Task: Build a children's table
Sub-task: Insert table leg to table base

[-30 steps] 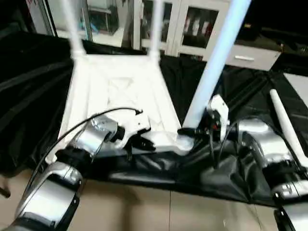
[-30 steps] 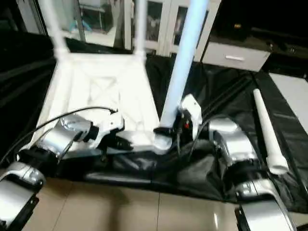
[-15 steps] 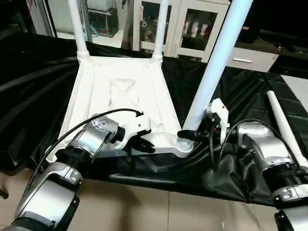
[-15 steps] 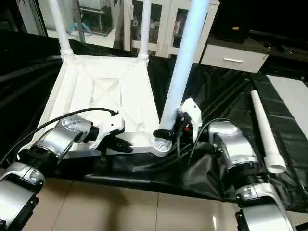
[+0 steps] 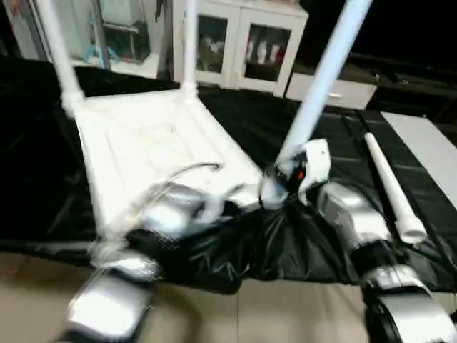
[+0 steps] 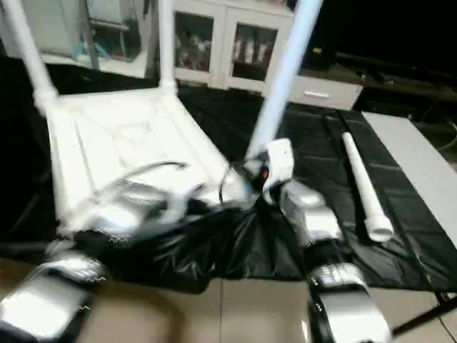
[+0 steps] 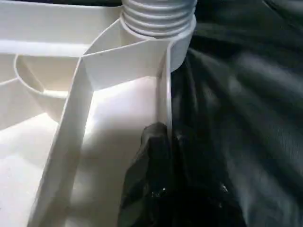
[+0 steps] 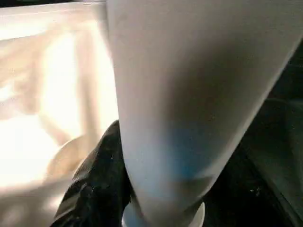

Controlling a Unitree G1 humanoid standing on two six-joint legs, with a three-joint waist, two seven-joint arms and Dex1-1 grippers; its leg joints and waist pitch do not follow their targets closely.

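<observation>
The white tabletop lies upside down on the black cloth. Two white legs stand in its far corner sockets. A third leg rises tilted from the near right corner socket. My right gripper is shut around the base of this leg, with one black finger pressed against its side. My left gripper is shut on the tabletop's near rim, just short of that socket. A fourth leg lies loose on the cloth to the right.
The black cloth is bunched up along the work surface's front edge under my forearms. Tiled floor shows below that edge. White cabinets with glass doors stand behind the work surface.
The head camera has swung and the picture has blurred, so the background sits further left. Both grips look unchanged.
</observation>
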